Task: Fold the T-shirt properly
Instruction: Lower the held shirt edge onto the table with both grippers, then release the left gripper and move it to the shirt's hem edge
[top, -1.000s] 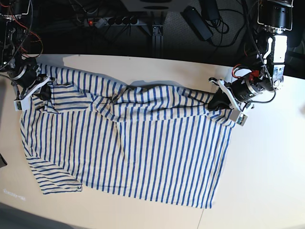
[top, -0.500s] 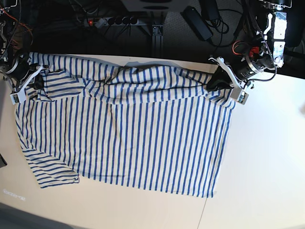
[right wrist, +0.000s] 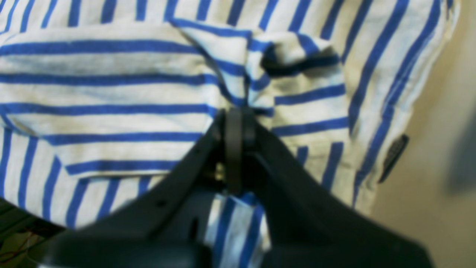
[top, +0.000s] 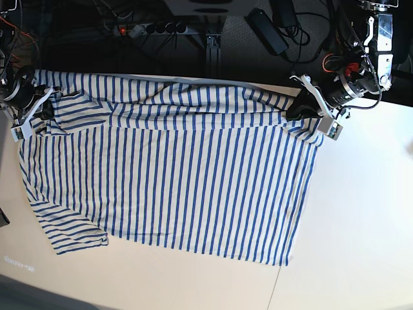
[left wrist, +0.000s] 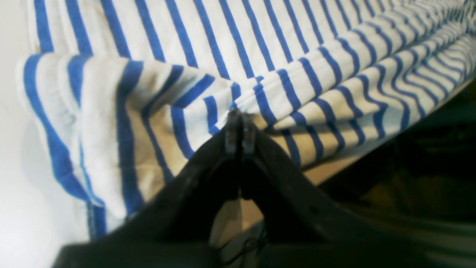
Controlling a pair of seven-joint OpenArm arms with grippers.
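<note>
Striped T-shirt [top: 181, 181] spread flat on the pale table [top: 361, 213], pinned at two far corners.

Left gripper [top: 302, 111], at 2 o'clock in the base view, has its fingers pressed together on a bunched fold of the shirt's far edge; the wrist view confirms cloth pinched between the tips. Right gripper [top: 45, 111], at 10 o'clock, likewise clamps a gathered fold beside a sleeve. A small dark tag [right wrist: 393, 157] shows on the hem at 4 o'clock in the right wrist view, though blurred. One short sleeve [top: 71, 236] lies at 7 o'clock.
</note>
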